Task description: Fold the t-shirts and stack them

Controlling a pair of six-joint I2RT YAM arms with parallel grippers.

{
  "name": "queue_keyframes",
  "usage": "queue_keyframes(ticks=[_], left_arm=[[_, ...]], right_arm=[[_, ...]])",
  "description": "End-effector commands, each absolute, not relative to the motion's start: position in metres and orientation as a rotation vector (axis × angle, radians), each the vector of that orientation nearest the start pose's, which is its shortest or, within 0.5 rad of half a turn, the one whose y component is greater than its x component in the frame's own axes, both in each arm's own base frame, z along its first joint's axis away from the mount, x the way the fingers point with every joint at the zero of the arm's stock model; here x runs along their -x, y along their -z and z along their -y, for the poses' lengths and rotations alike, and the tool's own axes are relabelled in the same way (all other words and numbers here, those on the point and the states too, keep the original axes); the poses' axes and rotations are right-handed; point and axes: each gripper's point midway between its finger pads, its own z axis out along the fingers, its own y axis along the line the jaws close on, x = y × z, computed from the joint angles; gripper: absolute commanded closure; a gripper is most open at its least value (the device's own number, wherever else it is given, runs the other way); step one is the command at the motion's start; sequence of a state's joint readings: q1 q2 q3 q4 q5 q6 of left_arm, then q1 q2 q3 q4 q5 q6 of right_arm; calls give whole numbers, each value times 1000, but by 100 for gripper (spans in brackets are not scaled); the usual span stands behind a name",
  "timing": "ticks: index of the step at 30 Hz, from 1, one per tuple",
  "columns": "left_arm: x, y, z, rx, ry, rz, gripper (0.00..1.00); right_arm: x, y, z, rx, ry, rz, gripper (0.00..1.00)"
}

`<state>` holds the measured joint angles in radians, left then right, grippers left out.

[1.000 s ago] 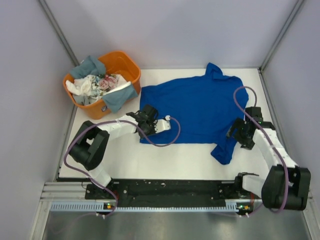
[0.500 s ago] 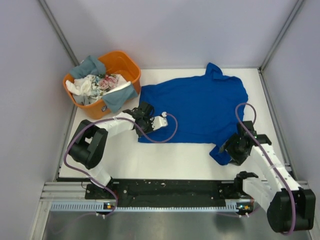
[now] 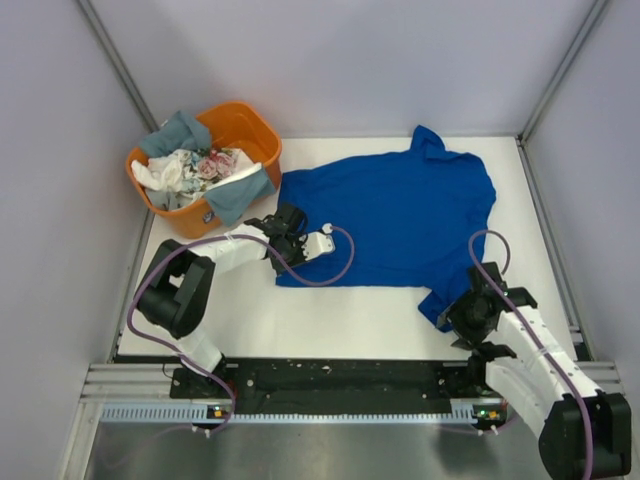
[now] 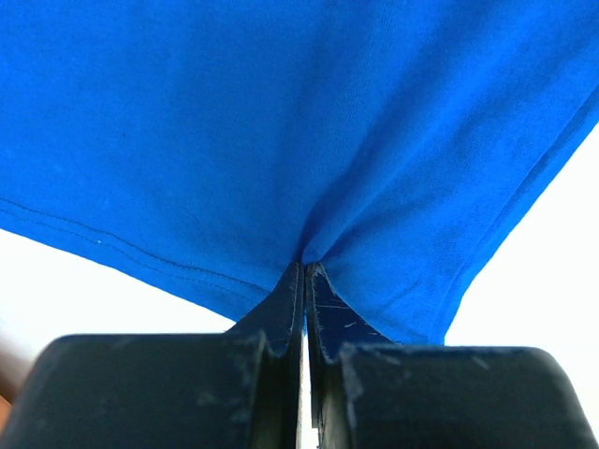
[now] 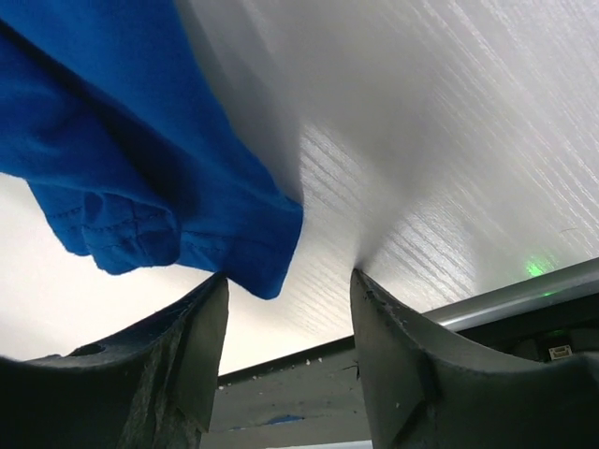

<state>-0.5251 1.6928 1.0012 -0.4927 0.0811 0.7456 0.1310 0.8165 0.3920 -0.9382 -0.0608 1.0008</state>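
**On the white table [image 3: 330, 320]: blue t-shirt [image 3: 400, 210] pinched at one corner, open jaws at its sleeve**

Nearest, along the front edge, a black base rail [image 3: 330, 382] carrying both arms, with the right arm's shoulder cut off at the bottom right corner of the overhead view. Just beyond, right gripper [image 5: 290, 281] low over the tabletop, jaws standing apart, dark matte fingers [image 5: 187, 365] either side of the tip of the near right sleeve [image 5: 150, 178]. Nothing clamped; sleeve corner close against one finger, contact hard to judge. From above, those fingertips visible beside the wrist itself. Sleeve crumpled and doubled over, soft knit, stitched edge showing. Past it, ridged white surface and a silver metal bar [image 5: 524, 299].

Between rail and the shirt's near edge, a broad band of bare table; narrower bare strips down the right side and along the far edge.

Further in, left gripper [image 4: 304, 271] closed tight on the shirt by its near left corner, cloth puckered into a small peak between scuffed black fingers [image 4: 281, 318], double-stitched hem running off to the left. Corner itself in sight just beside the wrist in the overhead view, purple cable [image 3: 345, 262] looped across the cloth.

Beyond, shirt body spread mostly flat and smooth, with a pointed flap [image 3: 428, 140] at the far edge, sleeve or collar unclear. At the far left corner, rounded orange tub [image 3: 258, 128] of glossy plastic, heaped with a grey-blue shirt [image 3: 182, 130], a white shirt [image 3: 160, 172] and a floral shirt [image 3: 212, 162], tangled, outlines hard to separate. One grey-blue fold draped over the rim, just beside the blue cloth, touching or not unclear. Grey walls [image 3: 350, 60] close behind and on both sides.
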Motion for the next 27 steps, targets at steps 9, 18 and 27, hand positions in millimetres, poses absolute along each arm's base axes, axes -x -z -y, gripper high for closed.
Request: queue_keyframes(ticks=[9, 18, 27], left_arm=[[-308, -44, 168, -1601, 85, -2166, 100], [-318, -79, 179, -1581, 110, -2079, 100], [-311, -166, 190, -1600, 175, -1950, 100]], right_arm=[[-137, -10, -46, -1203, -159, -2629, 70], [-194, -100, -11, -1076, -215, -2405, 100], [-223, -248, 18, -784, -84, -2209, 100]])
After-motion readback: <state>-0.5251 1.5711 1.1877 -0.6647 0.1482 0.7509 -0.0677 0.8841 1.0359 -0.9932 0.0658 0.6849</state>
